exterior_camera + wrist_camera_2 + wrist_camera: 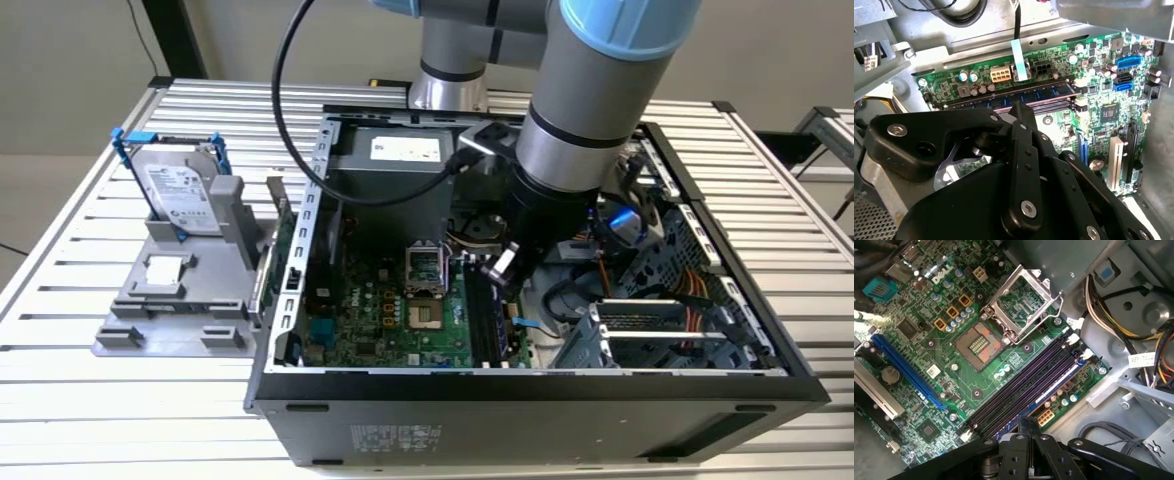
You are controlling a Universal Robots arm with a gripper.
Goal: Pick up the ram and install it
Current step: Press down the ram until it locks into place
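The ram (1044, 92) is a bluish stick standing in one of the long black slots near the motherboard's edge, also seen in the first wrist view (1056, 385). My gripper (502, 274) reaches down into the open computer case over those slots. In both wrist views its black fingers are closed together with nothing visible between them. Their tips (1019, 107) sit at the ram's top edge, crossing its length, near the middle of the slots (1029, 421). Whether they press on it I cannot tell.
The green motherboard (387, 310) lies in the case (534, 385), with an open processor socket (979, 345) beside the slots. Cables (627, 215) and a drive cage (654, 330) crowd the exterior view's right. A silver hard drive (180, 190) stands on a grey holder outside.
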